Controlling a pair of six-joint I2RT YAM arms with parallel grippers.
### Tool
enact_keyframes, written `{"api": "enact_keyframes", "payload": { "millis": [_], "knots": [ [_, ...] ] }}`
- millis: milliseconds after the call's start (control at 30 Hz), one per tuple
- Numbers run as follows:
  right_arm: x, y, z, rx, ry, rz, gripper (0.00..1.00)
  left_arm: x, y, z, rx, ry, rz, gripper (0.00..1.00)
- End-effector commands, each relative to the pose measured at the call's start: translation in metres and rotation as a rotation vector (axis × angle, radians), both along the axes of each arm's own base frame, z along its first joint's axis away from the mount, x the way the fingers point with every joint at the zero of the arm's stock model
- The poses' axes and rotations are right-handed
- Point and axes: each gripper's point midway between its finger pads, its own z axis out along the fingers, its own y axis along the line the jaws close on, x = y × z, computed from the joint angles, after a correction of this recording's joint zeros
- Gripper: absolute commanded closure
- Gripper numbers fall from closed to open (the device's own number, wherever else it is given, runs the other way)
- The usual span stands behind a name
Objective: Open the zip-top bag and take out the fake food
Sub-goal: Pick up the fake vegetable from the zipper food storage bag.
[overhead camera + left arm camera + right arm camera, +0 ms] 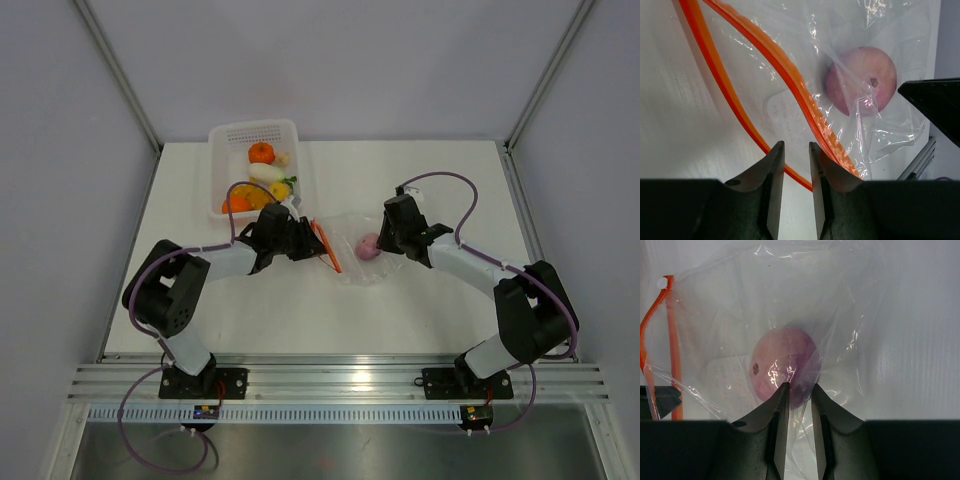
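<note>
The zip-top bag (350, 255) lies flat mid-table, its red-orange zipper strip (790, 75) parted into two bands. One piece of fake food, a purple-pink onion-like ball (368, 246) (860, 80) (785, 365), is still inside. My left gripper (305, 240) (796, 147) sits at the mouth end, jaws narrowly apart over the lower zipper band, which crosses the gap. My right gripper (385, 240) (797, 387) is at the closed end, tips against the ball's near edge. Bag film (765, 300) runs between its narrowly parted jaws; whether it is pinched does not show.
A white perforated basket (225, 135) stands at the back left, just behind the left gripper. It holds an orange ball (261, 152), a white radish-like piece (265, 172) and yellow pieces (280, 190). Walls close in the table's left, right and back.
</note>
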Motion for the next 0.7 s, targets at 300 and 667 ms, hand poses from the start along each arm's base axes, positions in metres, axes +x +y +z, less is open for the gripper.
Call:
{"api": "enact_keyframes", "payload": {
  "millis": [300, 667],
  "knots": [
    [0.004, 0.005, 0.004, 0.038, -0.027, 0.012, 0.7, -0.009, -0.024, 0.015, -0.236, 0.011, -0.023, 0.82],
    [0.002, 0.012, -0.019, 0.054, 0.036, 0.021, 0.76, -0.007, -0.027, -0.003, -0.197, 0.032, -0.034, 0.44]
  ]
}}
